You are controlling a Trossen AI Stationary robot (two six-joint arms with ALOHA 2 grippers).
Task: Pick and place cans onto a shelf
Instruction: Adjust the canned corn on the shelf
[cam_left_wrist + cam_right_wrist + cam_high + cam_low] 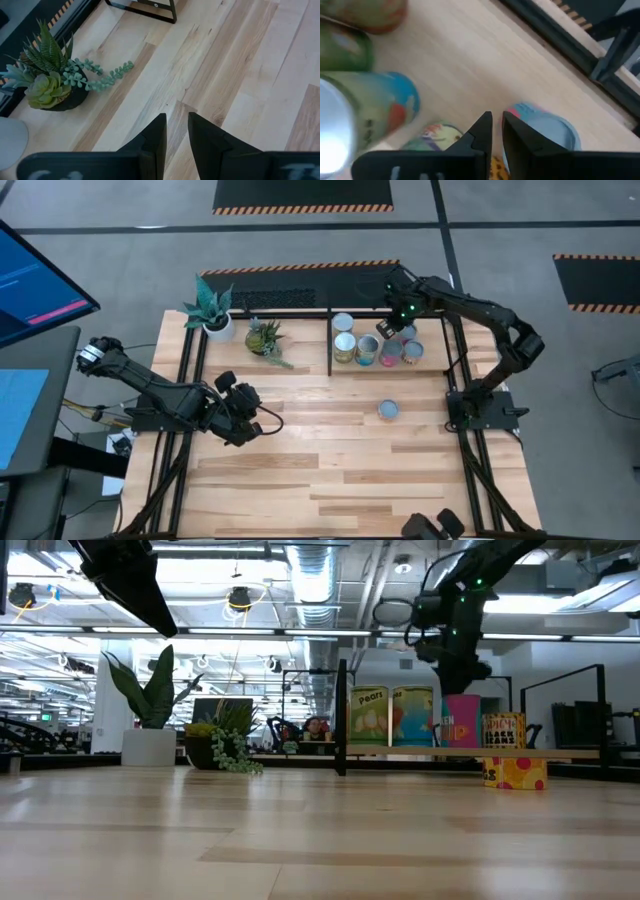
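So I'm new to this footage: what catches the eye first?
The row of cans with bright labels in the black-framed shelf at the table's far edge, the right gripper poised above them. One can stands alone mid-table, and two potted plants sit far left.

The shelf (455, 345) is crowded at its front row by cans (367, 350), with the right gripper (388, 328) above them. One can (388, 411) stands alone on open table (330, 470) (plants (262, 338) far left).

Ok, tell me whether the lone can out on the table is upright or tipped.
Upright. The lone can shows its round top in the high view, standing on the table outside the shelf.
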